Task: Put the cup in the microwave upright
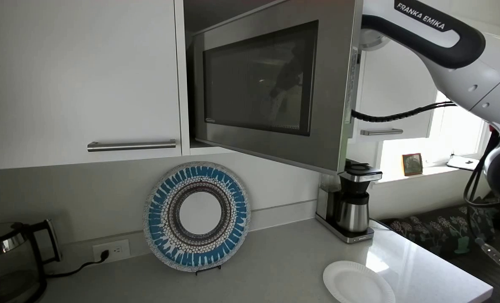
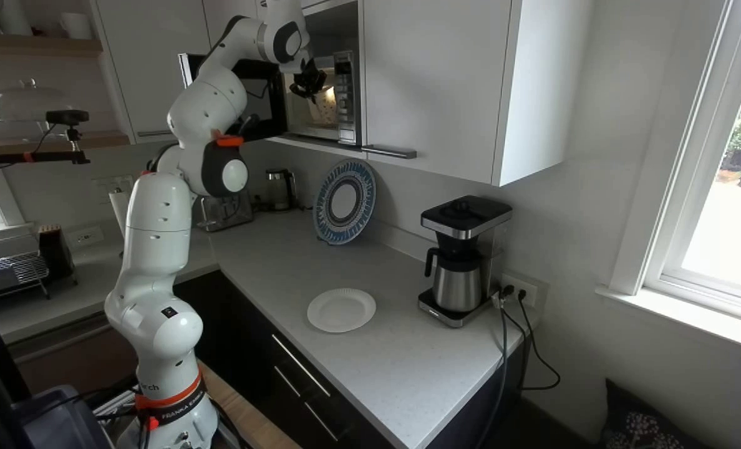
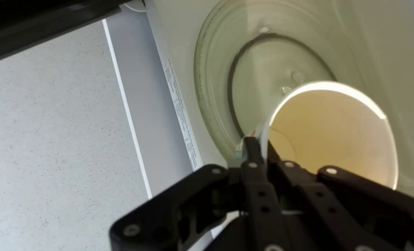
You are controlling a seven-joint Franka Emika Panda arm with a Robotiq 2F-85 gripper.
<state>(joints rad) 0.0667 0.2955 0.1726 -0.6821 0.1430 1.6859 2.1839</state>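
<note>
The large silver-grey microwave (image 1: 330, 84) has its door swung open. Its control panel (image 2: 345, 100) and lit inside show in an exterior view. My gripper (image 3: 261, 148) is shut on the rim wall of a white cup (image 3: 329, 129), one finger inside and one outside. The cup's mouth faces the wrist camera, above the glass turntable (image 3: 214, 115). In an exterior view the patterned cup (image 2: 327, 111) is in the microwave opening, below the gripper (image 2: 312, 95), and is tilted. I cannot tell whether its base touches the turntable. The door hides gripper and cup in an exterior view.
The open door (image 2: 264, 100) stands beside the arm. White cabinets (image 2: 433, 81) flank the microwave. On the counter below are a white plate (image 2: 342, 310), a coffee maker (image 2: 464, 262), a blue patterned decorative plate (image 2: 345, 202) and a glass kettle (image 1: 6, 261).
</note>
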